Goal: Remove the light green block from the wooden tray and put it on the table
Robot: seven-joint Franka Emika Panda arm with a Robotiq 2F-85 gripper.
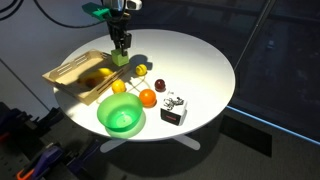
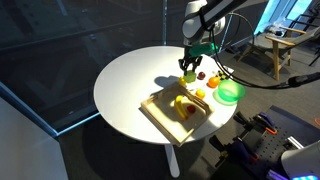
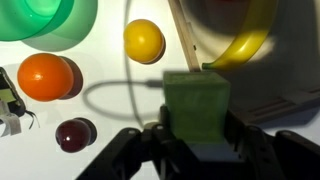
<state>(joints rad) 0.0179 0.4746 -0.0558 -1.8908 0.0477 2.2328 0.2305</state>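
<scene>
My gripper (image 1: pixel 121 50) is shut on the light green block (image 3: pixel 197 105), a small pale green cube held between both fingers. The block also shows in both exterior views (image 1: pixel 121 60) (image 2: pixel 189 75). It hangs beside a corner of the wooden tray (image 1: pixel 70 68) (image 2: pixel 160 118) (image 3: pixel 290 70), over the white table (image 1: pixel 200 60) (image 2: pixel 125 80). The block does not touch the table. A yellow banana (image 3: pixel 245 45) lies in the tray.
A small yellow fruit (image 3: pixel 144 40) (image 1: pixel 119 87), an orange (image 3: pixel 45 77) (image 1: pixel 148 98) and a dark red fruit (image 3: pixel 75 133) lie close by. A big green bowl (image 1: pixel 121 118) (image 2: pixel 230 92) and a black and white box (image 1: pixel 174 112) stand nearer the table's edge.
</scene>
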